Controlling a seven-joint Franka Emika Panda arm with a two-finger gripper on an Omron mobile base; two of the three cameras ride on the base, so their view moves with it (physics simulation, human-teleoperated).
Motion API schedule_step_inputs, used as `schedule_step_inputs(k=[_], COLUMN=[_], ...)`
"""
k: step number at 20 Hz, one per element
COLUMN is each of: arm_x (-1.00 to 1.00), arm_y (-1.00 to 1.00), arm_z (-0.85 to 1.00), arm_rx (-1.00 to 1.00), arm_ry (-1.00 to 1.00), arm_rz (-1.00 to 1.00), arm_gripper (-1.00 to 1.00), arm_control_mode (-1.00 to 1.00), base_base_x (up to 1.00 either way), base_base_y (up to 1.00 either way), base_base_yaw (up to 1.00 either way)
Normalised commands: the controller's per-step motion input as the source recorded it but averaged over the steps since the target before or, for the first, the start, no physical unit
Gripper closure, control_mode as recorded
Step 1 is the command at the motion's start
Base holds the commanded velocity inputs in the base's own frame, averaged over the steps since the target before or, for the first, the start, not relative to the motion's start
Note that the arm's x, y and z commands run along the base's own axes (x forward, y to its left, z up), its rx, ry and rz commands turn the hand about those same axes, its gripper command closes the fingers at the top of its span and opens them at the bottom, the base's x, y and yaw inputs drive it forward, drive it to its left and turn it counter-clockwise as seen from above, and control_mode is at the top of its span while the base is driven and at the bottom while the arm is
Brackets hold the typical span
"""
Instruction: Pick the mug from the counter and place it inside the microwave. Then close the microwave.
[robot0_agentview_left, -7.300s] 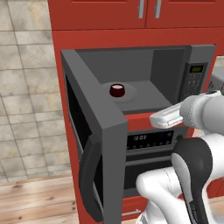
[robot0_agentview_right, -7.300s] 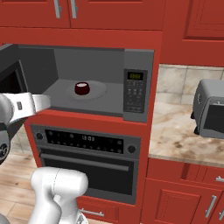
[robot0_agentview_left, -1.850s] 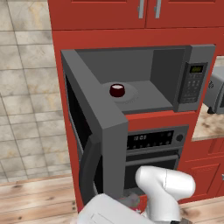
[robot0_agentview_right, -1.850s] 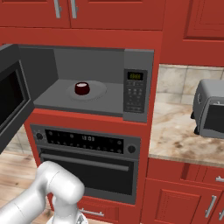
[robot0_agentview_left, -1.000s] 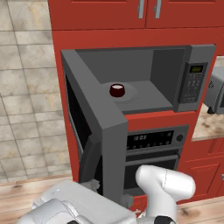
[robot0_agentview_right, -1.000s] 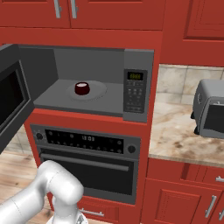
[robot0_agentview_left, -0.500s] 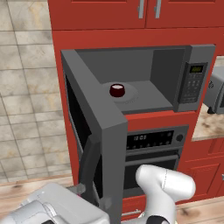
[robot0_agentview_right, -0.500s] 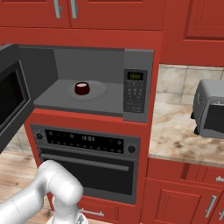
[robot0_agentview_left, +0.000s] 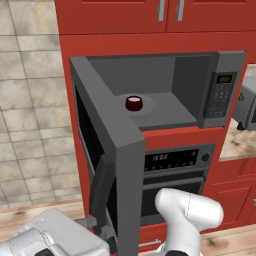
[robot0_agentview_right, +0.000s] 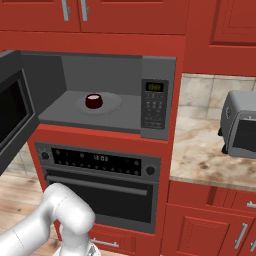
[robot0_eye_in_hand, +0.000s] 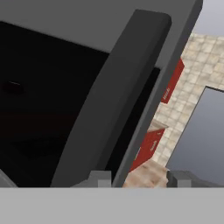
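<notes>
The mug (robot0_agentview_left: 133, 103) is sitting upright on the round turntable plate (robot0_agentview_left: 150, 107) inside the microwave (robot0_agentview_left: 200, 85), near the middle of the grey cavity floor, with its white inside showing in the left base view. In the right base view the same mug (robot0_agentview_right: 94, 101) is standing on the plate, well apart from the keypad panel (robot0_agentview_right: 154, 106) with its small green display. The microwave door (robot0_agentview_left: 107, 150) is hanging wide open, swung out toward the robot's left, its dark window facing away from the cavity.

The gripper (robot0_eye_in_hand: 139, 178) is sitting low at the door's outer face, right by the thick black handle (robot0_eye_in_hand: 114, 100). In the hand view its 2 fingertips (robot0_eye_in_hand: 99, 178) are rising at the bottom edge with a gap between them, and the foot of the handle is running down just beside the left one. Whether the jaws are pressing on the handle or merely standing around it, I cannot tell.

Below the microwave the black-fronted oven (robot0_agentview_right: 100, 185) is showing its clock strip. To the right, the marbled counter (robot0_agentview_right: 205, 150) is carrying the silver-grey toaster oven (robot0_agentview_right: 240, 125)
</notes>
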Motion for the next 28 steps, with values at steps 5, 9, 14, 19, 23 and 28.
schedule_step_inputs(k=[5, 9, 14, 19, 23, 28], arm_x=[0.31, 0.31, 0.22, 0.00, 0.06, 0.12], arm_y=[0.19, 0.18, 0.14, 0.53, 0.47, 0.28], arm_z=[-0.29, -0.26, -0.20, -0.23, -0.19, -0.08], arm_rx=[0.00, 0.00, 0.00, 0.00, 0.00, 0.00], arm_ry=[0.00, 0.00, 0.00, 0.00, 0.00, 0.00], arm_rz=[-0.01, -0.01, -0.02, 0.00, 0.00, 0.00], arm_gripper=[-1.00, -1.00, -1.00, -1.00, -1.00, -1.00], arm_control_mode=[-1.00, -1.00, -1.00, -1.00, -1.00, -1.00], base_base_x=[0.00, 0.00, 0.00, 0.00, 0.00, 0.00], base_base_y=[0.00, 0.00, 0.00, 0.00, 0.00, 0.00], base_base_yaw=[0.00, 0.00, 0.00, 0.00, 0.00, 0.00])
